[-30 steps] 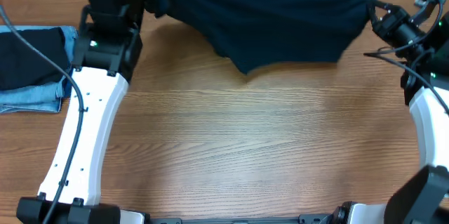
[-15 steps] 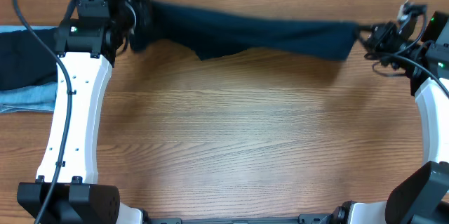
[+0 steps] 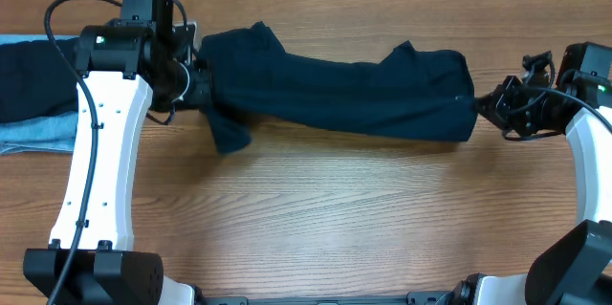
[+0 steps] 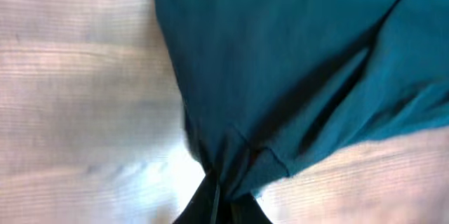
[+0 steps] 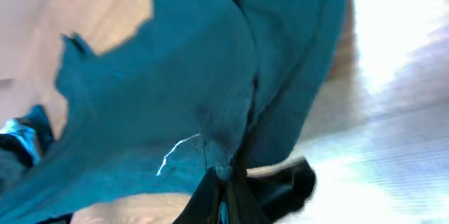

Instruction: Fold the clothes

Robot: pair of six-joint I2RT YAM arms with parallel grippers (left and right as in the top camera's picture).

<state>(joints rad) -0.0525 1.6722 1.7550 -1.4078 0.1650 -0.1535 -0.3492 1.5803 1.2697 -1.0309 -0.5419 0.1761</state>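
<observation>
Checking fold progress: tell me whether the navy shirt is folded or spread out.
Bunched, not neatly folded: the navy shirt forms a long rumpled band, ends pinched by left hand and right hand.

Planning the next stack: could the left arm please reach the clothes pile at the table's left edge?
Probably not yet: the pile lies close beside it with nothing between, but its fingers are shut on the navy shirt.

The left arm (image 3: 96,176) and right arm (image 3: 585,162) have white shells, black joints, black cables, green lights.
</observation>
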